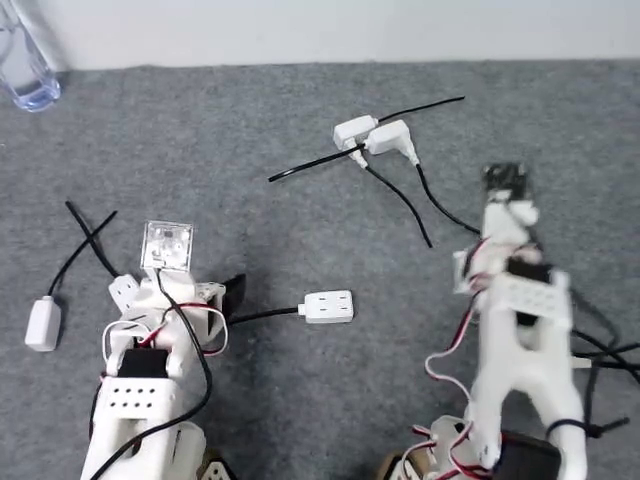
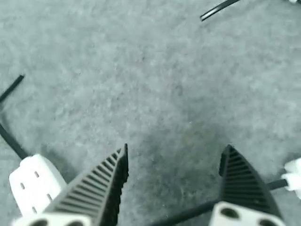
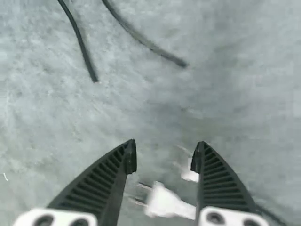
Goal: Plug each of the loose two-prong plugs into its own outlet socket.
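L gripper point(image 2: 177, 149) lower left in high view, jaws spread over grey surface point(image 2: 155, 84); socket point(image 2: 33, 183) just beside one jaw. R gripper point(image 3: 165, 142) at right, jaws spread, blurry plug point(image 3: 164, 202) between them, contact unclear. 2nd socket point(image 1: 328, 307) mid-frame, 2nd plug point(image 1: 42, 323) beside the first. Two white cord ends point(image 1: 372, 135) touching, upper centre.

Overhead, wrist views low, socket point(image 2: 33, 186) probably shared
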